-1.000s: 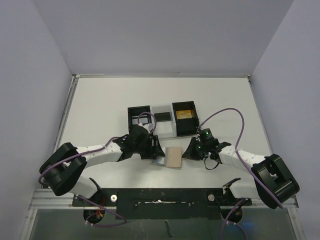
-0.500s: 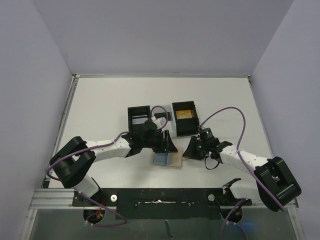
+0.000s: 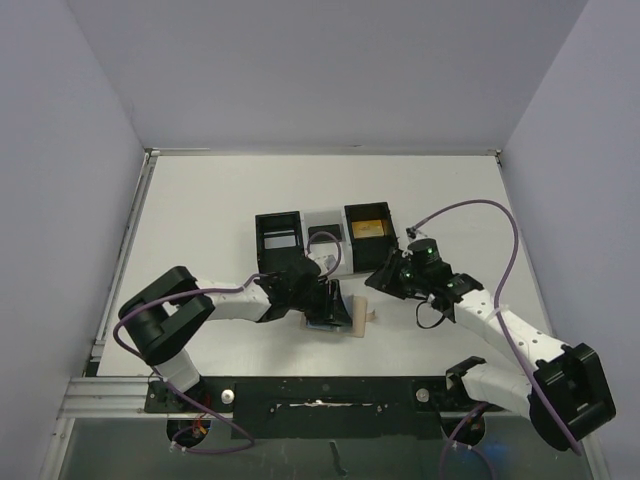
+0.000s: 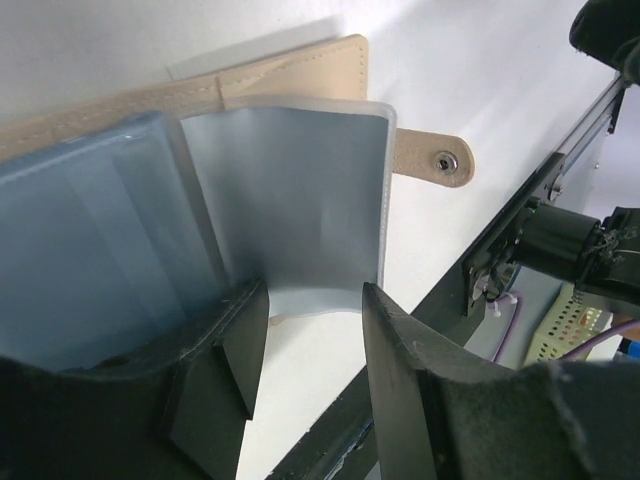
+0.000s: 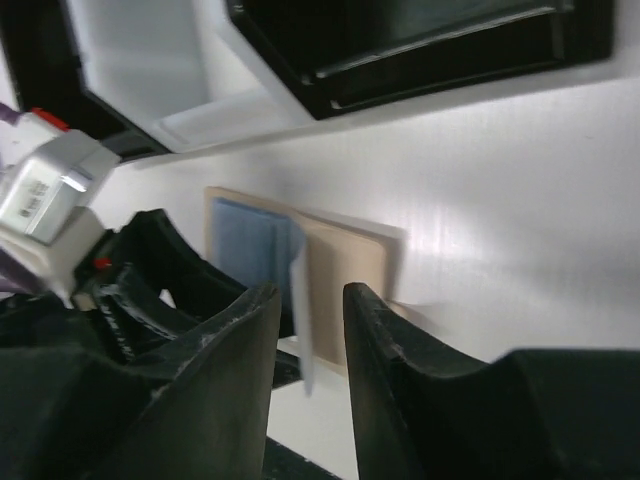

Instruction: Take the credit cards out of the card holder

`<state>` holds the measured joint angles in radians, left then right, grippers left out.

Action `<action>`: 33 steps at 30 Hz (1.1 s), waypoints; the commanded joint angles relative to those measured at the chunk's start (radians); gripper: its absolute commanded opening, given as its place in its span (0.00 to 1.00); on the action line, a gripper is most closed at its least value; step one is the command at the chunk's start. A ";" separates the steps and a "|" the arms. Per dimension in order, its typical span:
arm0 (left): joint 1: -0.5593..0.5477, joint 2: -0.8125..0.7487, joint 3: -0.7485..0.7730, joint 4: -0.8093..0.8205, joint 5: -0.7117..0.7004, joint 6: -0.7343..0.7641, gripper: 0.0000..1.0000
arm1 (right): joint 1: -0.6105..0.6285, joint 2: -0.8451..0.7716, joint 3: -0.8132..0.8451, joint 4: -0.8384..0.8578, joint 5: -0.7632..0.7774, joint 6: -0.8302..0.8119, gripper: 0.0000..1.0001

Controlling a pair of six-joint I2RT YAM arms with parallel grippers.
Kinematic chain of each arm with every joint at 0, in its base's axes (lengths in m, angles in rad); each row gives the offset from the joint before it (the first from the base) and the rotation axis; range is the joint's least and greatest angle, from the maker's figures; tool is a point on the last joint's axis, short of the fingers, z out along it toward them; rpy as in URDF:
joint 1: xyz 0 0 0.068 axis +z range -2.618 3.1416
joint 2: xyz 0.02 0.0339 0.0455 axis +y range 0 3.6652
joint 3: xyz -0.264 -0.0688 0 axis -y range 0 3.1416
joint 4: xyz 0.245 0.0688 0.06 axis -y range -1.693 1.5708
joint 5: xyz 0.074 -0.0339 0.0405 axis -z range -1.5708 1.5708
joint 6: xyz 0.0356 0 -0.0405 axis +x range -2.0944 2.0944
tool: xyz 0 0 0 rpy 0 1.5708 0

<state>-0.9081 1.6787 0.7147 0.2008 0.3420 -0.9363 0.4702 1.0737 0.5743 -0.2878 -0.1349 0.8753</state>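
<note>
— Overhead?
— The small flat tan square card holder [image 3: 358, 318] sits on the white worktop [image 3: 200, 220]. My left hand [image 3: 330, 305] is at it, my right hand [image 3: 380, 280] near.
— Left wrist?
— I'm half-open, straddling its blue-grey inner panel [image 4: 290, 190].
— Right wrist?
— Narrow and empty, with the holder just ahead.

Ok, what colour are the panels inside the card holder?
Blue-grey panels, set in the tan card holder; clearest in the left wrist view.
</note>
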 commanded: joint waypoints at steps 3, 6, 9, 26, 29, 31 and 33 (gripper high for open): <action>-0.014 -0.026 -0.006 0.060 0.014 0.011 0.42 | 0.011 0.101 0.049 0.255 -0.250 0.055 0.25; -0.014 -0.037 -0.010 0.074 0.017 0.006 0.42 | 0.048 0.162 0.059 0.292 -0.249 0.065 0.23; -0.014 -0.053 -0.010 0.076 0.017 0.007 0.42 | 0.080 0.232 0.095 0.289 -0.274 0.077 0.23; -0.020 -0.386 -0.143 -0.076 -0.167 0.017 0.47 | 0.234 0.409 0.224 -0.021 0.005 0.009 0.22; 0.006 -0.587 -0.172 -0.178 -0.283 0.041 0.55 | 0.259 0.401 0.236 -0.042 0.062 0.026 0.29; 0.091 -0.653 -0.158 -0.323 -0.296 0.075 0.59 | 0.272 0.412 0.252 -0.047 0.080 0.027 0.33; 0.206 -0.658 -0.145 -0.419 -0.255 0.109 0.60 | 0.292 0.430 0.274 -0.051 0.100 0.033 0.38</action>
<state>-0.8692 1.0676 0.5400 0.0017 0.1486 -0.9024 0.7300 1.4933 0.7757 -0.3252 -0.1184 0.8986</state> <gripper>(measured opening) 0.589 0.338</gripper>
